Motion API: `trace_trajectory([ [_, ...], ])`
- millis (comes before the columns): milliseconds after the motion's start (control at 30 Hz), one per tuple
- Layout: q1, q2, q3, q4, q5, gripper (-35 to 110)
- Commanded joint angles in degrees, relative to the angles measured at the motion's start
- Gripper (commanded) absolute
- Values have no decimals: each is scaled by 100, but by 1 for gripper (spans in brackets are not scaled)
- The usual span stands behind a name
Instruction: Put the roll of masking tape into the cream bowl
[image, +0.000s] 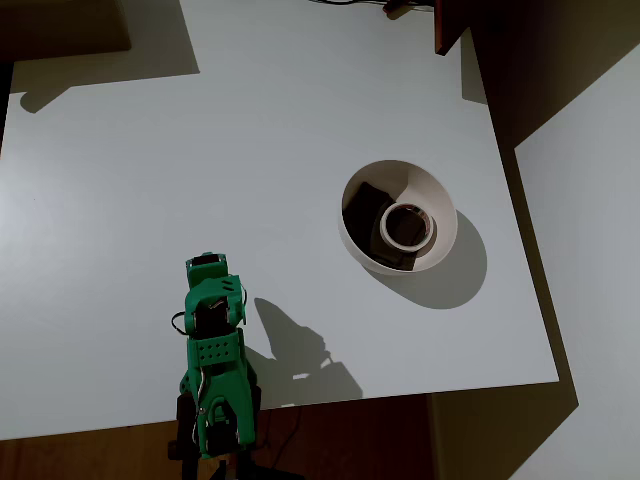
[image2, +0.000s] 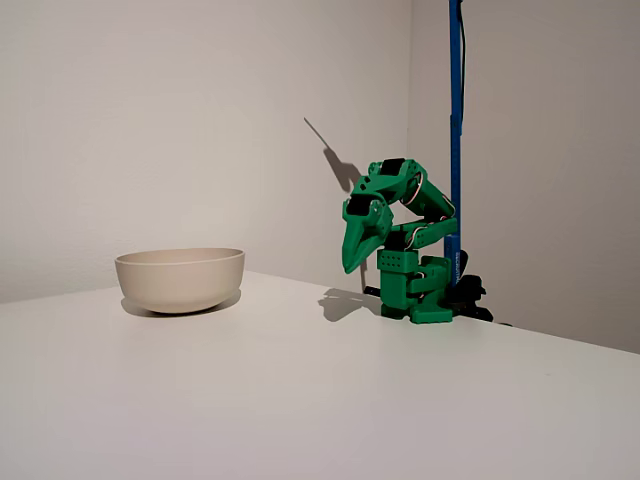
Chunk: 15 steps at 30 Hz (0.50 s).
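The big white table (image: 200, 180) takes up most of the overhead view. The green arm (image: 213, 360) sits folded up at the lower left of that view, near the table's front edge. In the fixed view it is right of the middle, bent over with its gripper (image2: 352, 262) pointing down above the table. The gripper looks pinched together and has nothing in it, but it is small and I am not fully sure.

The cream bowl (image: 440, 205) stands right of the middle in the overhead view, well apart from the arm. In the fixed view it is at the left. It looks hard and smooth, so it could slide if bumped.

The roll of masking tape (image: 405, 225) is lying flat inside the bowl, hole facing up. So I think the job is done. The tape looks light and stiff. If someone had to pick it up, pinching one side of the ring through the hole would work best.

Under the tape there are dark pieces (image: 370, 205) in the bowl. I cannot tell what they are. From the side, the bowl's wall hides everything inside it.
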Motion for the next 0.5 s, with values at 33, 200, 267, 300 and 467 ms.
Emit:
trace_trajectory([
  [33, -18, 1143, 554, 352, -176, -8],
  [200, 53, 1310, 844, 439, -237, -8],
  [267, -9, 1310, 940, 510, -229, -8],
  [300, -44, 1310, 1011, 554, -229, -8],
  [467, 26, 1310, 1107, 809, -325, -8],
])
